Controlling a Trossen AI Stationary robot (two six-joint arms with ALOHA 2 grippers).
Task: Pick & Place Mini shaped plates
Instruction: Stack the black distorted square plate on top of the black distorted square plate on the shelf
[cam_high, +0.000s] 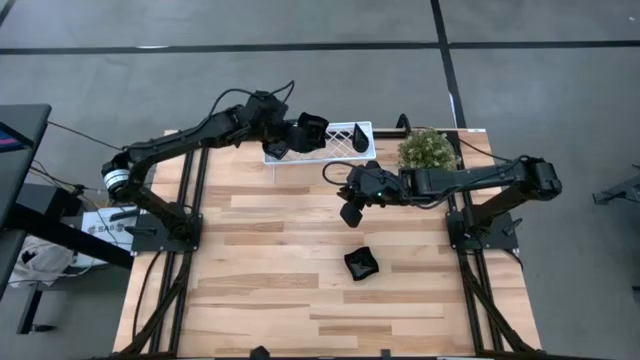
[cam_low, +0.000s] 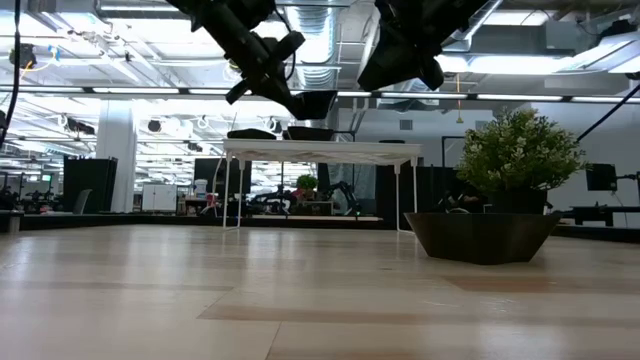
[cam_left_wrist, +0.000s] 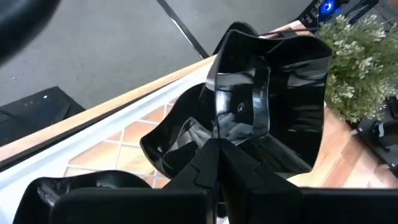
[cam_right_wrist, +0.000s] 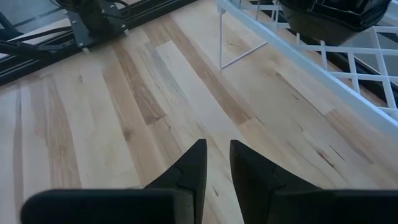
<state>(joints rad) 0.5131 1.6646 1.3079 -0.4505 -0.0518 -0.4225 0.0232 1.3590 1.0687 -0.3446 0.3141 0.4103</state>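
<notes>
My left gripper (cam_high: 300, 131) reaches over the white lattice tray (cam_high: 300, 158) at the table's far edge and is shut on a glossy black mini plate (cam_left_wrist: 280, 81) with a wavy rim. Under it, more black plates (cam_left_wrist: 177, 146) lie on the tray, one at the tray's left end (cam_high: 276, 150) and a pointed one (cam_high: 352, 137) toward its right. Another squarish black plate (cam_high: 361, 264) rests flat on the wood right of centre. My right gripper (cam_high: 351, 212) hovers above the table's middle, its fingers (cam_right_wrist: 193, 165) a narrow gap apart with nothing between them. My left gripper pinches the plate by the near part of its rim (cam_left_wrist: 219, 127) between its two fingers, which slant down toward the table's far edge. The plate stands tipped up beyond the fingertips, hollow side facing the wrist. It hangs clear above the tray (cam_low: 312, 103).
A green bushy plant (cam_high: 428, 150) stands at the far right, beside the tray's right end. The tray stands raised on thin white legs (cam_low: 320, 150). Bare wood stretches across the table's near half and left side.
</notes>
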